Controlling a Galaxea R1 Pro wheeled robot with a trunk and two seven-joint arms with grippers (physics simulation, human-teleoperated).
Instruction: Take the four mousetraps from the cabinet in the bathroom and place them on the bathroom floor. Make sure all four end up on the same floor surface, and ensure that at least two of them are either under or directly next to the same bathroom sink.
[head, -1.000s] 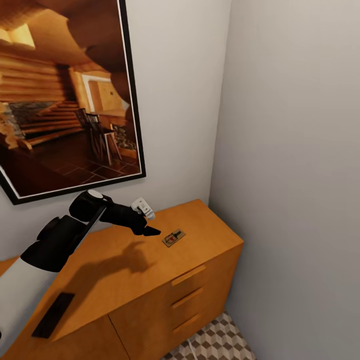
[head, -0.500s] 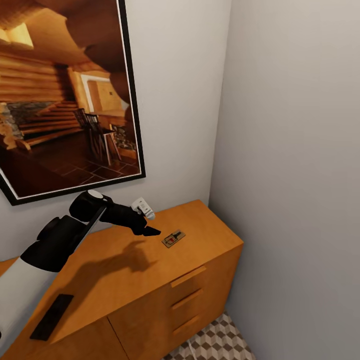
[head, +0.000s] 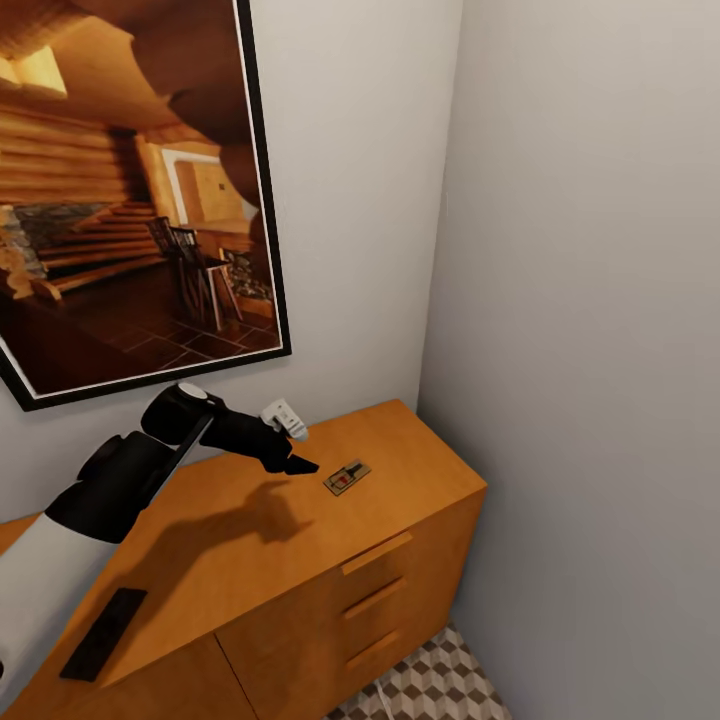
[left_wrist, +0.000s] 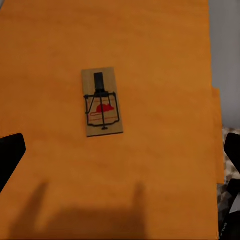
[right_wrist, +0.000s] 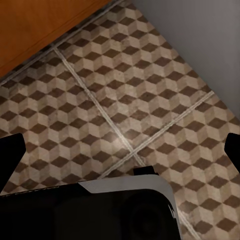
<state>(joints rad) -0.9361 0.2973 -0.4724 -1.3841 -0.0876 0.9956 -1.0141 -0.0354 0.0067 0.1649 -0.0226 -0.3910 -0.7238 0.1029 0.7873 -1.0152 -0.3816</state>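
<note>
The cabinet (head: 300, 540) is a wide, low orange-brown wooden chest standing against the wall in the room corner; its front shows a column of three drawers with slot handles. A framed picture (head: 130, 190) of a timber interior hangs on the wall above the cabinet. The bathroom floor (right_wrist: 130, 105), large tiles printed with a brown, beige and white cube pattern and pale grout lines, runs up to the base of the cabinet.

On the cabinet top, toward the near left edge in the head view, lies a flat black rectangular object (head: 104, 630); its kind cannot be told.

The left gripper (head: 295, 462) is held above the cabinet top, just beside the mousetrap and not touching it. In the left wrist view its two fingertips (left_wrist: 10, 152) stand wide apart with nothing between them.

The right gripper (right_wrist: 120, 150) points down at the floor next to the cabinet base; its fingertips are likewise spread apart and hold nothing.

One mousetrap (left_wrist: 102, 102) lies flat on the cabinet top, near the cabinet's right end. It is a small rectangular brown board carrying a dark wire frame, a dark bar at one short end and a red mark at its centre.
</note>
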